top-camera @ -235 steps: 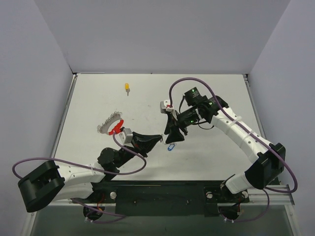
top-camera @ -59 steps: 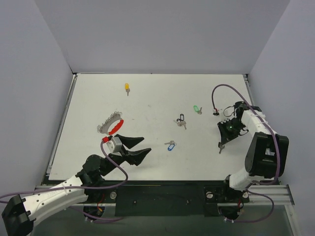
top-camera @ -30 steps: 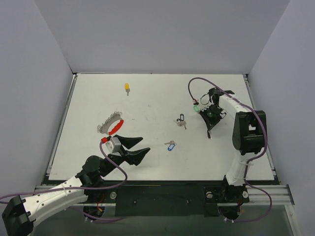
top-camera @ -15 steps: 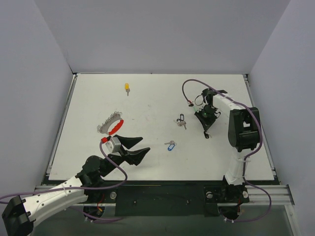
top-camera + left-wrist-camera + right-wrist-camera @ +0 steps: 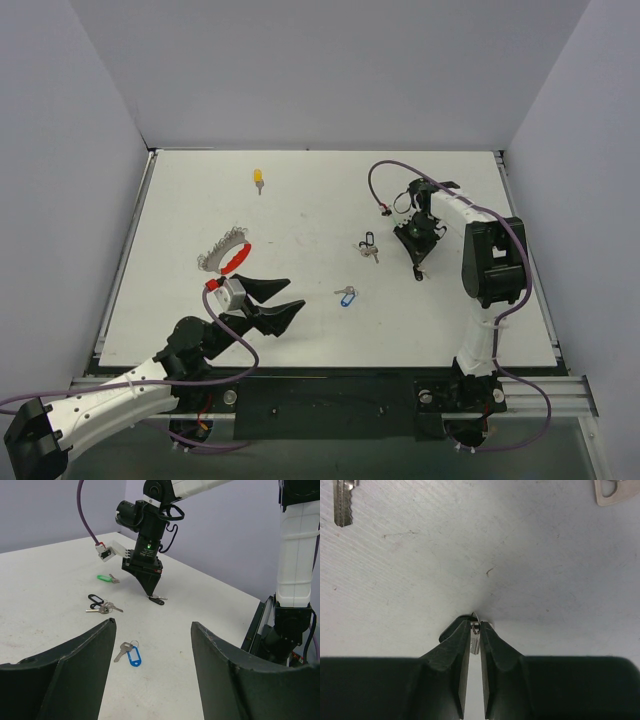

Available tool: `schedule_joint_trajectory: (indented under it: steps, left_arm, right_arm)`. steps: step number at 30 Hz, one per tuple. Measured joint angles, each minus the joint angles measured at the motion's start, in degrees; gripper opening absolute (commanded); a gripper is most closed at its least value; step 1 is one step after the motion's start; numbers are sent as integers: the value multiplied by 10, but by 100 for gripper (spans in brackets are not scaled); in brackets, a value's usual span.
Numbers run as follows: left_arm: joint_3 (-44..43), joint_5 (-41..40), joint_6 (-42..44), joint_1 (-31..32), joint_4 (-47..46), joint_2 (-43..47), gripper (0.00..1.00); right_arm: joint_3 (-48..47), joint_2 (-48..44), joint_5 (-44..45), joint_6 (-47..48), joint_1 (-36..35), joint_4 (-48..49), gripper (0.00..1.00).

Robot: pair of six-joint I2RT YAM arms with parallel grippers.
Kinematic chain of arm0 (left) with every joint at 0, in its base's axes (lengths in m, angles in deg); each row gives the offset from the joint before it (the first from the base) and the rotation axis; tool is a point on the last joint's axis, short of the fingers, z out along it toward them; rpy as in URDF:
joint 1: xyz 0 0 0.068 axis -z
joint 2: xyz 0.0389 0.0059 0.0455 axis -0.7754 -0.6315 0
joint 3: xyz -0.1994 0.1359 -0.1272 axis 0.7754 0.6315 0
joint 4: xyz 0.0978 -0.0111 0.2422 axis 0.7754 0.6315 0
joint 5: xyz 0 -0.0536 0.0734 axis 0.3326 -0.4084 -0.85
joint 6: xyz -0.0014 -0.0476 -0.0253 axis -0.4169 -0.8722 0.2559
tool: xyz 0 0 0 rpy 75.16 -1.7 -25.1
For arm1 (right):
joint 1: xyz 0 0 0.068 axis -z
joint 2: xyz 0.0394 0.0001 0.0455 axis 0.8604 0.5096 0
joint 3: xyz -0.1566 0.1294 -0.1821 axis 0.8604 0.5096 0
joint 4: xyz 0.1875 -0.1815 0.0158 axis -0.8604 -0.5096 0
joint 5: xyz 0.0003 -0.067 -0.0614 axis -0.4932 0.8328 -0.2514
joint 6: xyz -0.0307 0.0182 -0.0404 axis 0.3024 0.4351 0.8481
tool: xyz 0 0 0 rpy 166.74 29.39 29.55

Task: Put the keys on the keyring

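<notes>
Evidently you are early on: the keyring (image 5: 228, 252) lies by the left edge of the tabletop (image 5: 300, 200), your left gripper (image 5: 152, 625) hangs spread and empty just nearer than it, and your right gripper (image 5: 476, 626), toward the right edge, pinches nearly closed on a small dark key (image 5: 156, 599). The yellow key (image 5: 258, 178), black key (image 5: 367, 243), blue key (image 5: 347, 296) and green key (image 5: 105, 578) lie loose across that scuffed white surface, walled by plain pale panels.

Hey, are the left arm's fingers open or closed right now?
Open. The left gripper has its fingers wide apart; the blue-tagged key on the table shows through the gap, nothing held.
</notes>
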Motion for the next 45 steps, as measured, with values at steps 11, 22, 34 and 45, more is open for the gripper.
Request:
schedule_joint_trajectory:
  steps: [11,22,34,45]
  left_arm:
    - [0,0,-1,0,0,2,71]
    - [0,-5,-9,0,9,1,72]
    - [-169,-60,-88,-134,251,-76,85]
    - [-428,135,-78,-461,489,-367,85]
  right_arm:
    - [-2,0,-3,-10,1,-1,31]
    - [-7,-18,-33,-14,28,-10,33]
    - [17,-269,-256,-57,64,-28,61]
    - [127,-377,-468,-104,128,15,78]
